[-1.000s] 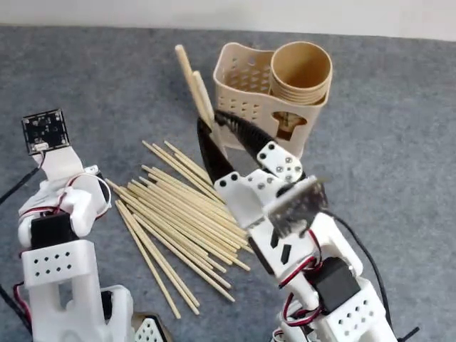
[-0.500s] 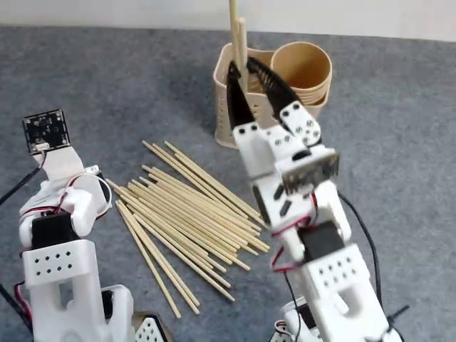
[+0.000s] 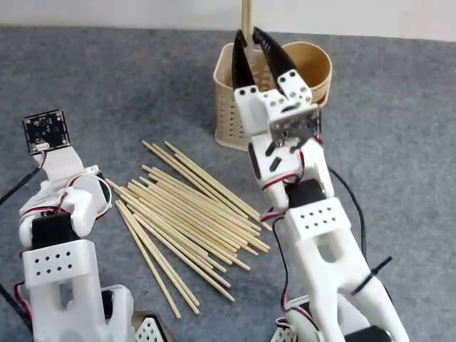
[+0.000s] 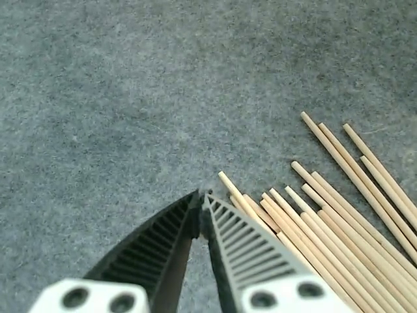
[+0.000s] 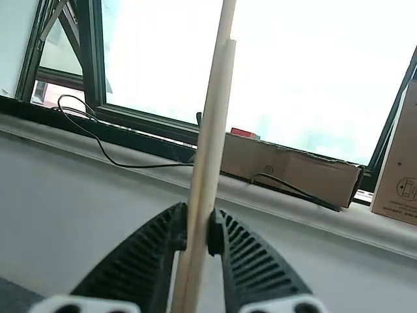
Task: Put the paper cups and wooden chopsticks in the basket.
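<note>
My right gripper (image 3: 251, 37) is raised over the beige basket (image 3: 226, 114) and is shut on two wooden chopsticks (image 3: 246, 14), which stand nearly upright. In the right wrist view the chopsticks (image 5: 212, 124) rise between my gripper's (image 5: 197, 228) black fingers. Stacked paper cups (image 3: 317, 68) sit in the basket's right half. A pile of several chopsticks (image 3: 189, 214) lies on the grey mat. My left gripper (image 4: 201, 199) is shut and empty, low over the mat beside the ends of the pile (image 4: 313, 208).
The grey mat (image 3: 107, 92) covers the table, with bare room to the left and right of the basket. The left arm's white body (image 3: 57, 242) stands at the front left. A window and a wall ledge (image 5: 293, 189) lie behind the held chopsticks.
My right gripper carried the two chopsticks from beside the basket, swung them from tilted to nearly upright, and moved over the basket. The left arm stayed still.
</note>
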`<state>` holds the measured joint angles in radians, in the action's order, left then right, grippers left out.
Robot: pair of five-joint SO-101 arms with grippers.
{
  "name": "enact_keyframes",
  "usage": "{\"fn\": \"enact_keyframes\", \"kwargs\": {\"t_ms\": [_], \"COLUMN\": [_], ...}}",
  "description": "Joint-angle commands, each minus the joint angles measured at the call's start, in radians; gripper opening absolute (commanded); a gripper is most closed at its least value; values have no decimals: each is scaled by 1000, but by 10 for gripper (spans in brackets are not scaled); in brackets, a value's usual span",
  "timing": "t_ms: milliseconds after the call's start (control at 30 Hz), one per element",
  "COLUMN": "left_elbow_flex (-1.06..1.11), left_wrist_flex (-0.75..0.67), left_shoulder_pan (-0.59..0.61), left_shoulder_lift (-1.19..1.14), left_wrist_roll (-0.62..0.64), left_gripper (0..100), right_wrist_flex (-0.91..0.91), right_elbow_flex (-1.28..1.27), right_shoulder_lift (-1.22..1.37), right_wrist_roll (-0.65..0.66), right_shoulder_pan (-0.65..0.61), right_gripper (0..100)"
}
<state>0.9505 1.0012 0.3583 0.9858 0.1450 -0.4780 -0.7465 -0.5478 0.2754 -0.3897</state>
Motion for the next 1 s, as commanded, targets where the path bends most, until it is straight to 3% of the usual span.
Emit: {"fn": "enact_keyframes", "kwargs": {"t_ms": [0,667,967], "left_elbow_flex": [-7,-7,-5], "left_wrist_flex": [-18,-18,-18], "left_shoulder_pan": [7,7,7], "left_shoulder_lift": [21,21,21], "left_wrist_roll": [6,5,5], "left_gripper": [31,31,31], "right_wrist_flex": [-15,-10,-16], "right_elbow_flex": [62,151,151], "right_shoulder_lift": [10,24,165], "right_wrist_roll": [6,6,6], "right_shoulder_pan": [15,15,42], "right_gripper": [5,5,5]}}
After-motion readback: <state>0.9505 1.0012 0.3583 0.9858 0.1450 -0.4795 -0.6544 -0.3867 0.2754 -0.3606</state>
